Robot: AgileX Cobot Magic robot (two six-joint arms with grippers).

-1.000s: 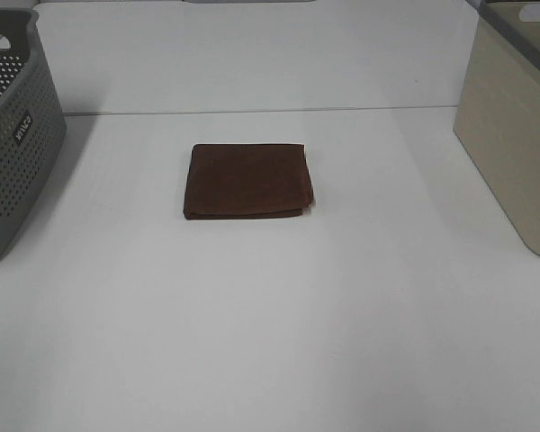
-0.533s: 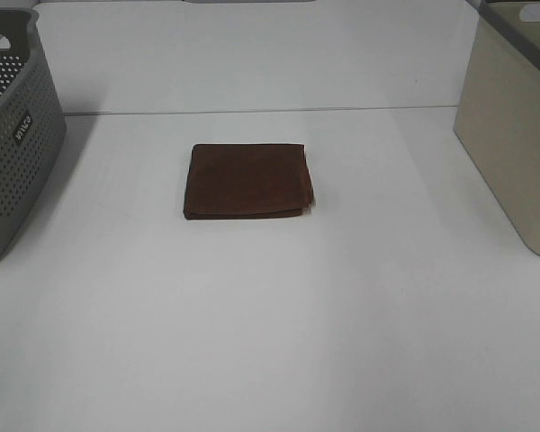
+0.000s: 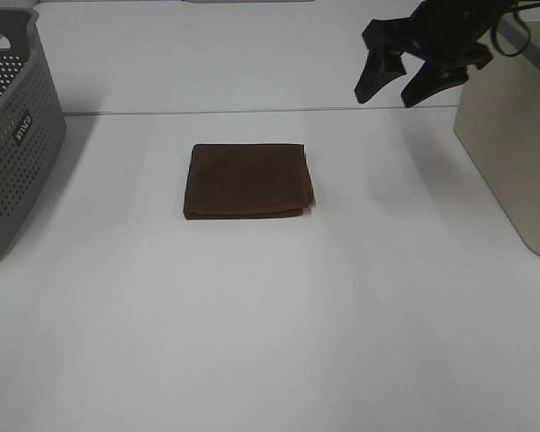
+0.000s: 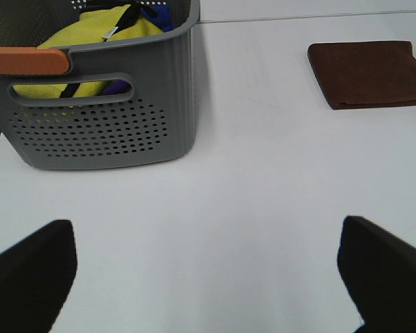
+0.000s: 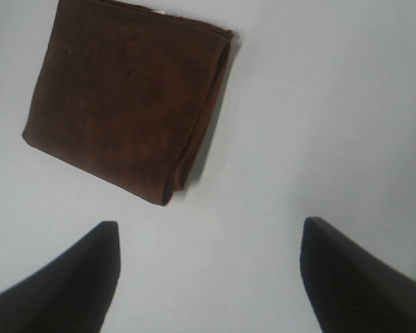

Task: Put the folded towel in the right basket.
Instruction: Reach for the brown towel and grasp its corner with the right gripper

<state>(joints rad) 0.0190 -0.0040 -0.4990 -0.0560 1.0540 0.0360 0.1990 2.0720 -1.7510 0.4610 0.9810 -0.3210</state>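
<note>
A folded brown towel (image 3: 247,180) lies flat on the white table, left of centre. It also shows in the left wrist view (image 4: 369,72) and the right wrist view (image 5: 125,97). The beige right basket (image 3: 513,126) stands at the right edge. My right gripper (image 3: 396,88) hangs open and empty in the air, up and to the right of the towel, next to the basket; its fingers (image 5: 76,277) show wide apart in the right wrist view. My left gripper (image 4: 208,277) is open and empty over bare table and is out of the exterior high view.
A grey perforated basket (image 3: 9,135) stands at the left edge; the left wrist view shows yellow and blue cloth (image 4: 90,38) inside it. A table seam (image 3: 252,111) runs across behind the towel.
My right arm has come into the exterior high view at the top right, by the beige basket. The towel and baskets have not moved.
</note>
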